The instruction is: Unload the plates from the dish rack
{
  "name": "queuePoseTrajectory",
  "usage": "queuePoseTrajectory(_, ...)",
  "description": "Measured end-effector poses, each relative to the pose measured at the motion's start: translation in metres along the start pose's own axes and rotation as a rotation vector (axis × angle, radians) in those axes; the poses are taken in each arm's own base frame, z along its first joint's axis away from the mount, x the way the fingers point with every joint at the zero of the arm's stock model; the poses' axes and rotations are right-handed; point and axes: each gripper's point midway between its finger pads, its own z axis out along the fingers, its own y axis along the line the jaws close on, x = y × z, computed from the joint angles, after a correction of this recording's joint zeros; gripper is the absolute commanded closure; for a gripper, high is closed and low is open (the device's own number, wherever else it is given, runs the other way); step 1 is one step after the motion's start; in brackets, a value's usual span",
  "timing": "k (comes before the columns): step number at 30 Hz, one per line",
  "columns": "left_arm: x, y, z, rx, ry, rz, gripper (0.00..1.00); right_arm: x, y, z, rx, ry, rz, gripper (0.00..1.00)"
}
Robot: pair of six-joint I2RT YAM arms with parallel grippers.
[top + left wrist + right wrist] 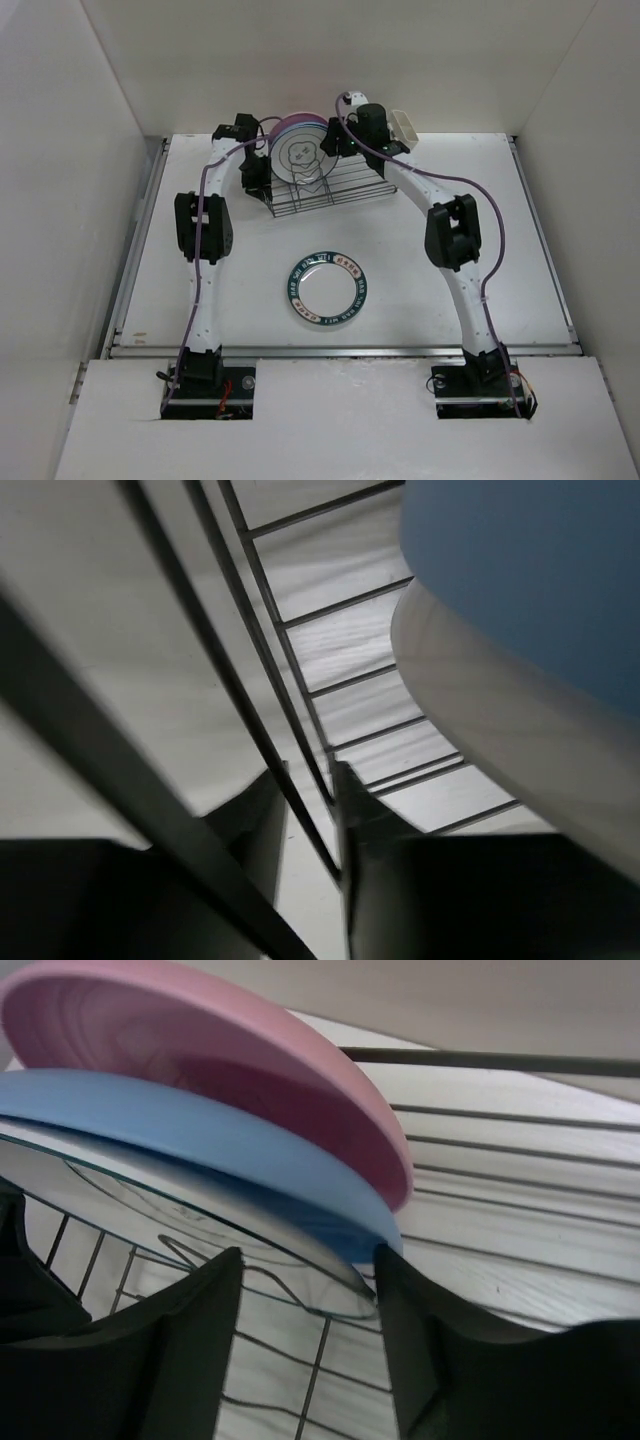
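- Straddling the plate edges, the right gripper (305,1260) has its jaws spread wide and is clamped on nothing.
- Its two dark fingers (190,1345) sit either side of the lower rim of the white plate (150,1195), with the blue plate (200,1130) just behind that rim.
- In the right wrist view, no finger can be seen touching either plate.
- The pink plate (250,1070) is rearmost of the three. All three stand on edge, packed together and leaning the same way.
- The three plates stand in the dish rack (350,190). Its wires show under the right gripper.
- The left gripper (310,780) is at the rack's left end with its jaws nearly together and a rack wire running through the narrow gap.
- Can't tell if that wire is actually pinched.
- The blue plate's edge and a pale plate rim fill the upper right of the left wrist view, near the left gripper but apart from it.
- The top view shows the white plate's motif face towards the arm bases.
- A cream cutlery cup (405,124) sits at the rack's right end, just beside the right wrist.
- A green-rimmed plate (327,288) lies flat on the table (530,260), well apart from the rack and between the two arms.
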Motion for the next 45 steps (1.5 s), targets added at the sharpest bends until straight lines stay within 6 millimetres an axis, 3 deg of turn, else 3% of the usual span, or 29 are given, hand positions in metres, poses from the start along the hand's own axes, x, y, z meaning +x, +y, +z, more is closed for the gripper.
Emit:
queuePoseTrajectory(1, -0.002, -0.001, -0.001, -0.008, -0.009, -0.019, 0.89, -0.001, 0.0, 0.007, -0.01, -0.014, 0.004, 0.49)
queuePoseTrajectory(2, -0.006, -0.001, -0.001, -0.018, -0.024, -0.034, 0.93, -0.001, -0.001, 0.01, -0.01, -0.023, 0.004, 0.64)
queuePoseTrajectory(5, -0.015, 0.006, -0.002, -0.039, -0.059, -0.082, 1.0, -0.004, -0.006, 0.011, -0.018, -0.033, 0.019, 0.84)
queuePoseTrajectory(10, -0.019, 0.014, -0.004, -0.069, -0.076, -0.074, 0.98, 0.02, -0.009, 0.013, -0.032, 0.01, -0.013, 1.0)
queuePoseTrajectory(14, -0.019, 0.02, -0.005, -0.084, -0.075, -0.058, 0.93, 0.037, -0.011, 0.009, -0.04, 0.035, -0.009, 1.0)
queuePoseTrajectory(24, -0.015, 0.024, -0.007, -0.103, -0.056, -0.002, 0.9, 0.031, -0.002, -0.016, -0.045, 0.048, -0.02, 1.0)
queuePoseTrajectory(28, -0.014, 0.025, -0.006, -0.114, -0.054, 0.02, 0.88, 0.012, 0.001, -0.033, -0.025, 0.018, -0.033, 1.0)
queuePoseTrajectory(33, -0.013, 0.026, -0.007, -0.122, -0.051, 0.029, 0.88, -0.033, 0.01, -0.061, -0.006, -0.068, -0.056, 1.0)
queuePoseTrajectory(38, -0.013, 0.026, -0.007, -0.121, -0.051, 0.026, 0.88, -0.071, 0.035, -0.09, -0.047, -0.14, -0.046, 1.0)
queuePoseTrajectory(41, -0.013, 0.026, -0.007, -0.123, -0.051, 0.026, 0.88, -0.079, 0.04, -0.105, -0.048, -0.156, -0.046, 1.0)
queuePoseTrajectory(45, -0.013, 0.027, -0.007, -0.129, -0.052, 0.028, 0.8, -0.072, 0.038, -0.113, -0.038, -0.137, -0.041, 1.0)
